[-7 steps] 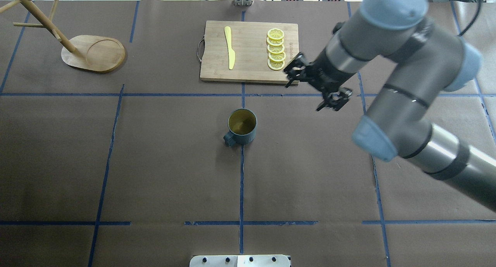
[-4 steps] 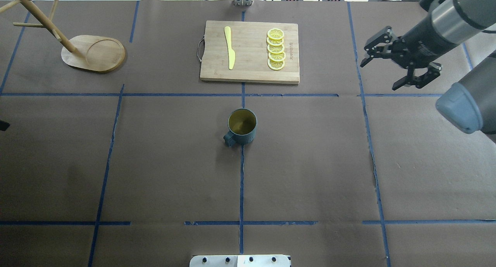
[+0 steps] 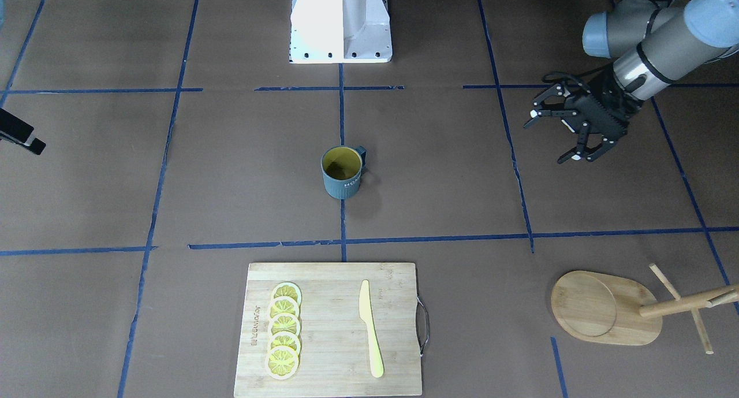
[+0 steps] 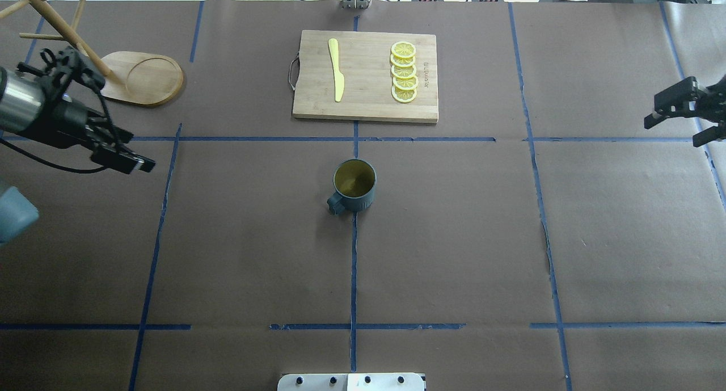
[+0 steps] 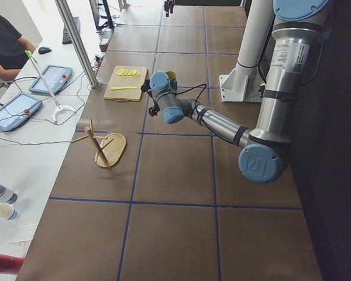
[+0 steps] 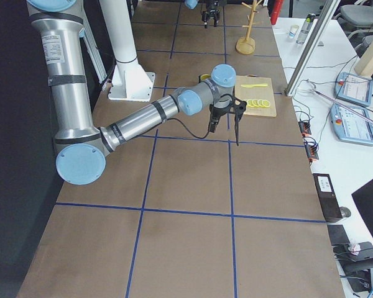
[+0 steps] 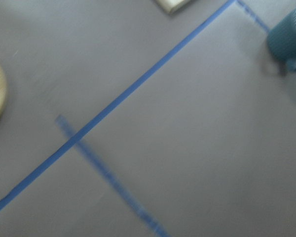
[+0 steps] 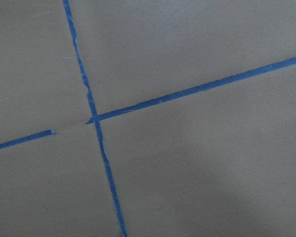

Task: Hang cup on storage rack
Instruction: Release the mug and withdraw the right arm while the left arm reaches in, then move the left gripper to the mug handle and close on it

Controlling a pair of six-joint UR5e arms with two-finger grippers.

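Showing one cup (image 3: 342, 173), one storage rack (image 3: 606, 308), left gripper (image 3: 547, 141) wide, right gripper (image 4: 675, 131) wide

cup (image 7: 289, 35) blurred, storage rack (image 4: 142, 79) top cropped

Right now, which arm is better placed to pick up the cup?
Left. The left hand, open, hovers nearer the cup than the right hand, and the rack stands on its side.

- One cup (image 4: 354, 185)
- One storage rack (image 4: 139, 79)
- One cutting board (image 4: 366, 104)
- One yellow knife (image 4: 337, 69)
- Five lemon slices (image 4: 404, 72)
- Two grippers: left gripper (image 3: 551, 139), right gripper (image 4: 675, 130)
- One counter (image 4: 454, 238)
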